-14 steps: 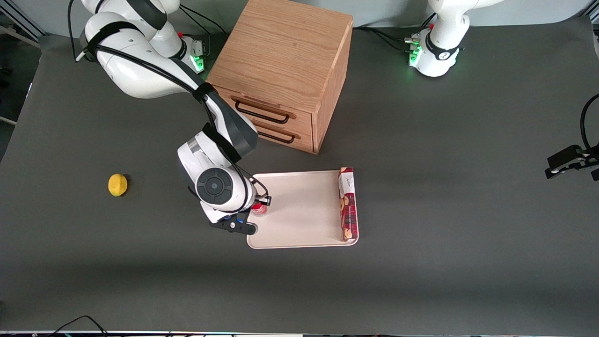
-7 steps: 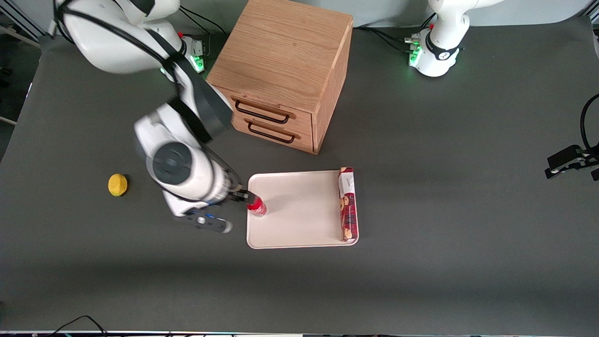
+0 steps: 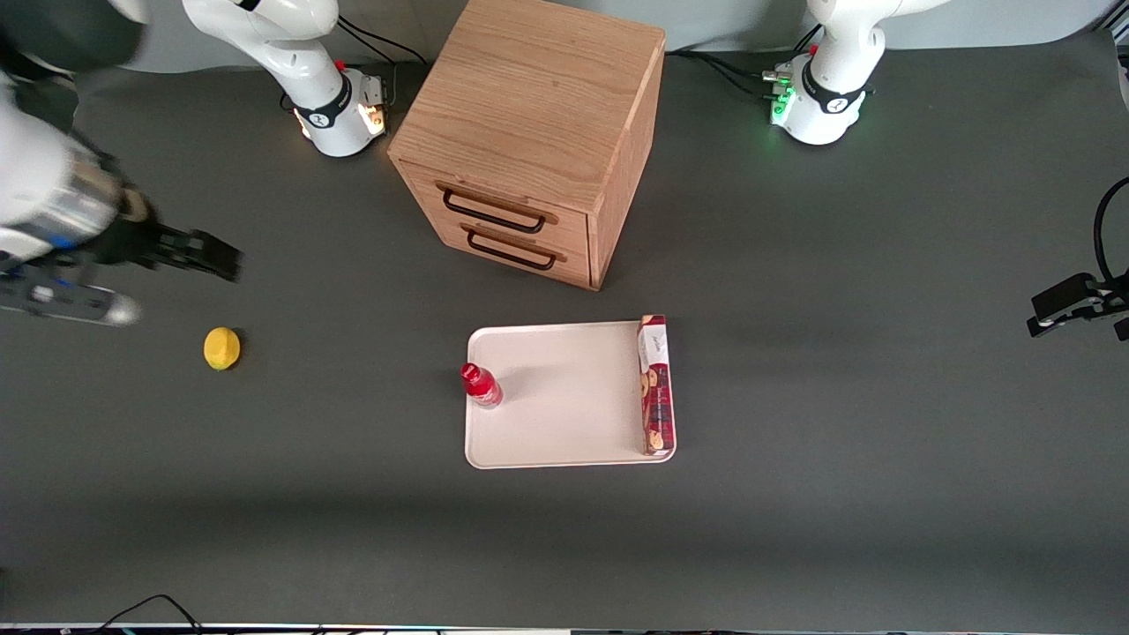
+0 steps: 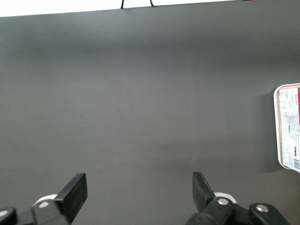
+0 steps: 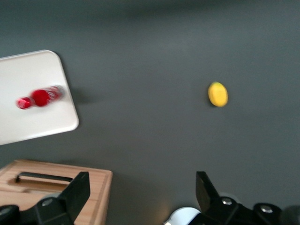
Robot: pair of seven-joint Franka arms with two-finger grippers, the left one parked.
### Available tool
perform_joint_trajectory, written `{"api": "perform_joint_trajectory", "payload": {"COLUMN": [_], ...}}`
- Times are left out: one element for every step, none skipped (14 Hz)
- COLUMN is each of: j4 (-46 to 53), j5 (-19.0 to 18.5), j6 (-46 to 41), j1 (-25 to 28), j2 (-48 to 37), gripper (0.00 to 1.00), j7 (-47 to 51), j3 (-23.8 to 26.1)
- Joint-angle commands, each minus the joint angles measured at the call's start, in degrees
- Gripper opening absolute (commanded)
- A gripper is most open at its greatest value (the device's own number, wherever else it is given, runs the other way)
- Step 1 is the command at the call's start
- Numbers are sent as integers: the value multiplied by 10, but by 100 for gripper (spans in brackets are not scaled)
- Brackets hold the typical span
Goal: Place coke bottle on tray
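Note:
The coke bottle, small, red, with a red cap, stands upright on the cream-white tray, close to the tray's rim toward the working arm's end. It also shows in the right wrist view, standing on the tray. My gripper is open and empty, high above the table at the working arm's end, far from the tray and to one side of the lemon. Its fingers are spread wide in the wrist view.
A wooden drawer cabinet stands farther from the front camera than the tray. A red-and-white biscuit box lies on the tray along its rim toward the parked arm. The lemon lies on the dark table.
My gripper let go of the coke bottle, which stays standing on the tray. The arm drew up and away toward the working arm's end of the table, past the lemon.

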Motion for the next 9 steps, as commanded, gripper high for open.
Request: {"api": "perform_joint_trajectory", "payload": {"j4": [-248,-319,-365,-369,-368,-356,-343,-326,-311], "j5": [41,42,41,41,42,42,45,47,50], "j6": [110,156,186,185,187,187,186,185,177], "j1": [-1,-1,0,6,6,7,7,7,7], "j2": [-144,-182,-206,-205,-204,-201,-196,-187,-176], "gripper": [100,100,100,100,100,100,100,100,100], "j7": [-71,-78,-78,-78,-77,-74,-68,-68,-70], "j3": [-86,-100,-104,-105,-105,-105,-105,-106,-108]}}
